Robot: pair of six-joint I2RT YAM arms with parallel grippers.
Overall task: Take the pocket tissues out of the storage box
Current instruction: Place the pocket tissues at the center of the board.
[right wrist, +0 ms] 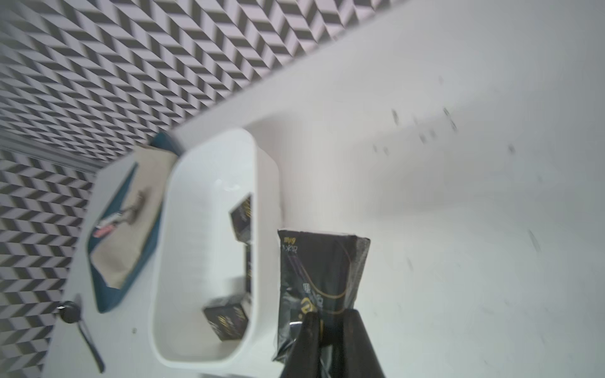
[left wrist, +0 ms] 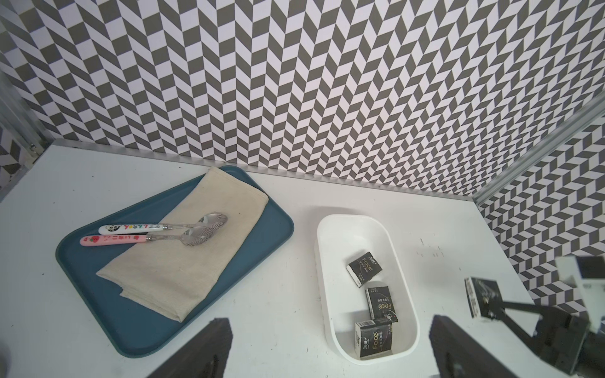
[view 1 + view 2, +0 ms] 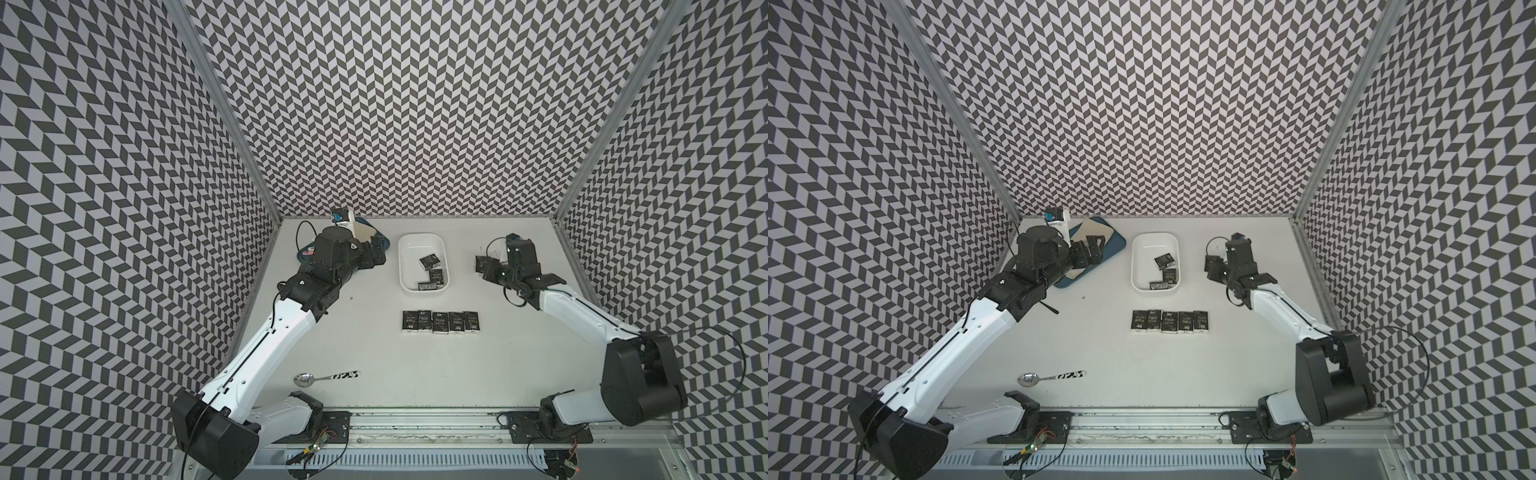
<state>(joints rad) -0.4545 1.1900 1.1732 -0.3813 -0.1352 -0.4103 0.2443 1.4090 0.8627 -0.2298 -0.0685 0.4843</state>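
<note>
Right arm (image 3: 582,316) reaching out from its base, elbow bent, wrist turned toward the storage box (image 1: 265,196). The right gripper (image 1: 329,322) has its jaws drawn nearly together, clamped on one end of a black pocket-tissue packet (image 1: 322,261), and the rest of the packet projects beyond the fingertips. The held packet sits outside the box, just beside its long wall and not touching it. Across that wall from the gripper, three more packets (image 3: 436,274) lie loose on the box floor. Back toward the arm bases, a row of five packets (image 3: 440,322) lies flat on the table (image 3: 478,374), side by side and touching. Left arm (image 3: 270,345) likewise bent at the elbow. The left gripper (image 2: 329,324) has its jaws wide apart and holds nothing. It is poised at the edge of a blue tray (image 2: 98,294), with the box just ahead of its fingertips. The tray carries a folded beige cloth (image 2: 196,261) bearing two spoons (image 2: 157,227). A third spoon (image 3: 324,377) lies on the table near the left arm's base.
</note>
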